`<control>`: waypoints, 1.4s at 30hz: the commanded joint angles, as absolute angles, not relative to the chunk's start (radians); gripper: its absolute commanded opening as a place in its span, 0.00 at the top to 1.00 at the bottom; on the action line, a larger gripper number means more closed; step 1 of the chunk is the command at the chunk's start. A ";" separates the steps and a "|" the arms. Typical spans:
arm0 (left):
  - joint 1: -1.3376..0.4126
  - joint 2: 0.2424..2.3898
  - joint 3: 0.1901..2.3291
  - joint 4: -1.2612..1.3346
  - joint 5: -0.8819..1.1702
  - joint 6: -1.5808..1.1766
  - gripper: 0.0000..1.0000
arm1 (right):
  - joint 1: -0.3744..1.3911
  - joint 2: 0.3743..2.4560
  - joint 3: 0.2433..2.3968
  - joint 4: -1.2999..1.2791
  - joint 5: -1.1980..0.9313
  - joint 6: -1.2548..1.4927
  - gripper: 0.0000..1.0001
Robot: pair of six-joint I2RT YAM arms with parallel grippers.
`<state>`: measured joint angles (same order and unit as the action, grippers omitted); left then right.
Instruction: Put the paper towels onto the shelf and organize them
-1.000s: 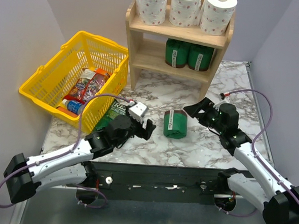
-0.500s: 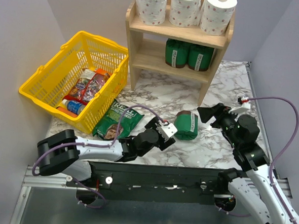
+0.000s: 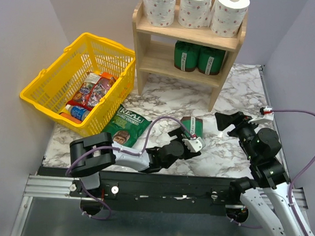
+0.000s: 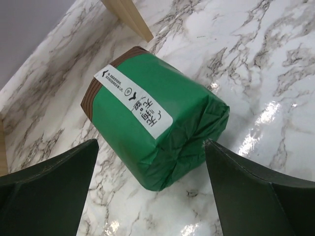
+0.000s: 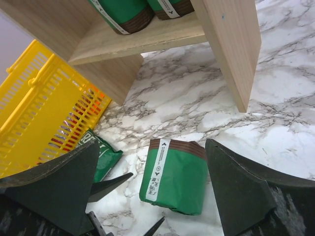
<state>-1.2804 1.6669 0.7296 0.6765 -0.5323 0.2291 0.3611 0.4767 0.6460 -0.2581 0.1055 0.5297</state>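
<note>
The top view's upper edge crops the paper towels [image 3: 195, 10]; the left tool [image 3: 190, 138] covers much of the green package [image 3: 192, 123]

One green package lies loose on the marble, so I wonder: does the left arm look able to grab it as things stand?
Probably yes: the left gripper is open, pointed straight at the green package, and nothing lies between them.

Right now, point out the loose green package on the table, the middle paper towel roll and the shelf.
loose green package [image 4: 162, 137]: left wrist view, on its green wrapping.
middle paper towel roll [image 3: 195, 14]: top external view, on its printed side.
shelf [image 3: 226, 74]: top external view, on its right side panel.
</note>
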 commanded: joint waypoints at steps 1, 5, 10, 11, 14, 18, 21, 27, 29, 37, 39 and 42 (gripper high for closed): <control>-1.282 1.744 0.756 0.775 -0.578 0.259 0.03 | 0.367 0.457 0.661 -0.279 0.147 0.517 0.04; -1.281 1.787 0.772 0.790 -0.583 0.247 0.04 | 0.368 0.453 0.672 -0.279 0.164 0.506 0.03; -1.276 1.835 0.831 0.785 -0.614 0.288 0.06 | 0.367 0.442 0.670 -0.278 0.172 0.512 0.03; -1.275 1.851 0.842 0.778 -0.621 0.293 0.07 | 0.367 0.440 0.669 -0.276 0.170 0.511 0.03; -1.266 1.868 0.857 0.767 -0.632 0.291 0.13 | 0.368 0.433 0.666 -0.278 0.172 0.512 0.03; -1.262 1.859 0.853 0.755 -0.655 0.276 0.30 | 0.368 0.420 0.663 -0.278 0.187 0.500 0.03; -1.264 1.833 0.845 0.746 -0.661 0.268 0.48 | 0.367 0.413 0.663 -0.278 0.195 0.492 0.03; -1.247 1.763 0.939 0.483 -0.699 0.151 0.55 | 0.367 0.403 0.679 -0.285 0.170 0.491 0.03; -1.212 1.708 1.024 0.318 -0.671 0.043 0.56 | 0.367 0.402 0.689 -0.293 0.155 0.485 0.03; -1.025 1.487 1.089 -0.201 -0.416 -0.333 0.60 | 0.368 0.399 0.715 -0.321 0.115 0.472 0.02; -0.947 1.462 1.104 -0.294 -0.321 -0.405 0.60 | 0.367 0.396 0.718 -0.319 0.114 0.477 0.02; -0.882 1.447 1.104 -0.366 -0.267 -0.455 0.60 | 0.365 0.399 0.732 -0.322 0.109 0.477 0.02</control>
